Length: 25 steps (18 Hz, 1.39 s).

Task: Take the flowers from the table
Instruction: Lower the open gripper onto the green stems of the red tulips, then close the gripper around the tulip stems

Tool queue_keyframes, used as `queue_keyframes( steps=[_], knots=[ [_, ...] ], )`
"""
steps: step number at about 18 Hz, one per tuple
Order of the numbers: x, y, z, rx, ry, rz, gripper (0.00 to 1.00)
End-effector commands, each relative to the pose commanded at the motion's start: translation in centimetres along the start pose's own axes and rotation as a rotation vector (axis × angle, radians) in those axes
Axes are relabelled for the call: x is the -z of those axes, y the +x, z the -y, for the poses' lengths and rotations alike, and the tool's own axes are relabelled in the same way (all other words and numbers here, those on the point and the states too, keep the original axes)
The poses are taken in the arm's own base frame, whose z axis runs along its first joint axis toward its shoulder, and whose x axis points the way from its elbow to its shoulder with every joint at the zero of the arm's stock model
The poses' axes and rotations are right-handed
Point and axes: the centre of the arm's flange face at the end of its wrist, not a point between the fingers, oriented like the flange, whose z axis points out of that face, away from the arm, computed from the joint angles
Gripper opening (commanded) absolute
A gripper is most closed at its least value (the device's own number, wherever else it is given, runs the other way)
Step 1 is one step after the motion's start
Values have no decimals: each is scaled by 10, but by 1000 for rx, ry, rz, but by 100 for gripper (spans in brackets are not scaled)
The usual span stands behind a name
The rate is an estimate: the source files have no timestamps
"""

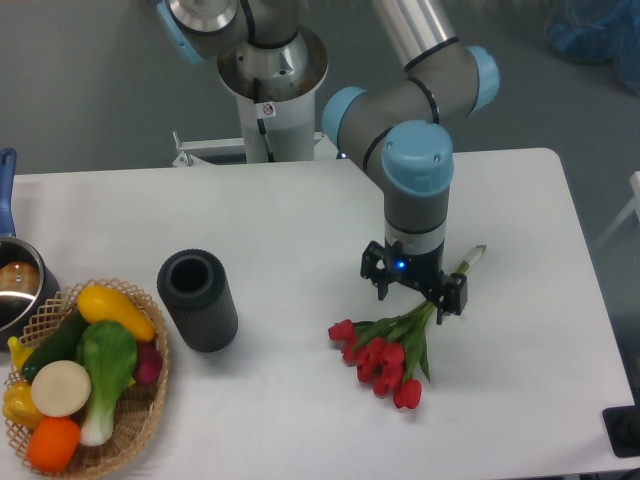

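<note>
Camera, flowers: the flowers (385, 355) lie flat on the table (520, 330), right of centre and toward the near edge; red heads point near-left, pale stems run up and right, and the stem tip shows beyond the gripper.

Camera, gripper: the gripper (413, 290) points straight down over the stems, just above the leaves. Its dark body spreads across the stem line, and the fingertips are in view, so I can tell that it is spread open, not yet gripping.

Camera, contact: from this angle the gripper overlaps the stems; whether it touches them or hangs just above cannot be told.

Camera, arm: the arm (415, 170) comes down from the base at the far edge, wrist vertical.

Camera, bystanders: a dark ribbed vase (198, 300) stands left of centre, well apart from the flowers; a wicker basket (140, 425) of vegetables sits at the near-left corner, with a pot (15, 285) behind it.

Risk, slip: the stems look thin and loosely bundled; a grip on only some of them would likely leave the rest on the table.

Risk, tilt: the grip sits well up the stems, so the heavier heads may droop or swing on lifting.

Risk, crush: too low a descent could press fingers into the table or bruise the stems.
</note>
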Motion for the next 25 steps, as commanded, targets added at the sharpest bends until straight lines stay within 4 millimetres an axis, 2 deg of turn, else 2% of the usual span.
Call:
queue_keyframes(
  steps=[2, 9, 16, 20, 25],
  knots=[
    [-7, 2, 7, 4, -5, -8, 100],
    [-27, 7, 9, -8, -25, -37, 100],
    [-40, -4, 10, -8, -30, -41, 100],
    [-63, -2, 1, -10, -108, -42, 100],
    [-74, 1, -3, -35, -142, -49, 99]
  ],
)
